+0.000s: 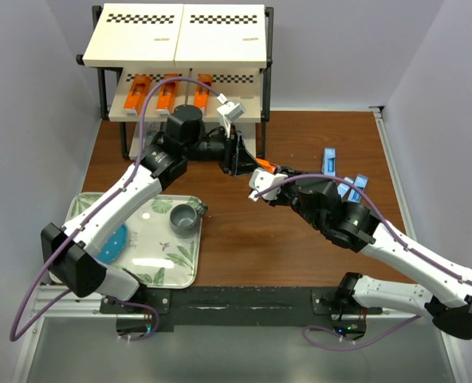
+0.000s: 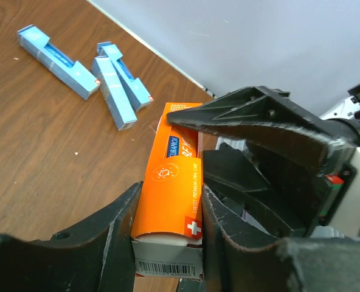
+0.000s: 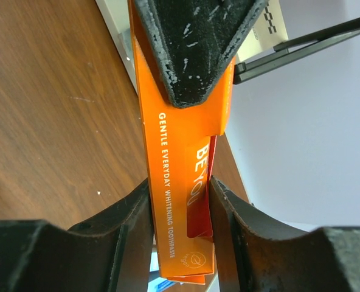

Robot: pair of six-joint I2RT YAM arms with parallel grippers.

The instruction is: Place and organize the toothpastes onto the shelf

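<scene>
Hidden or unclear:
- Shelf (image 1: 180, 36): the top board covers the far ends of the boxes on the middle tier. The left arm blocks the lowest tier, so its contents cannot be told.
- Held orange box (image 2: 173, 164): in the top view only a sliver shows between the two grippers. Both wrist views cut off part of its length.
- Light blue boxes (image 2: 55, 55): in the top view the right arm covers them in part, and three ends stick out.
- Blue plate (image 1: 116, 243): half under the left arm.

Count and place:
- Orange toothpastes, four. Three shelved orange boxes (image 1: 138, 93) lie side by side, two on the left half and one on the right half of the middle tier. One is the held orange box, off the worktop (image 1: 244, 247) just near of the shelf's right end.
- Light blue boxes, three, lying on the worktop at the far right. Two touch each other and the third lies just beside them.
- Left gripper (image 2: 169, 210): clamped on the barcode end of the held orange box.
- Right gripper (image 3: 179, 201): clamped on the same box further along, with the left gripper's finger pressed against the box's face above it.
- Leaf-patterned tray (image 1: 184, 275), one, near left, carrying the blue plate and one grey cup (image 1: 184, 217).
</scene>
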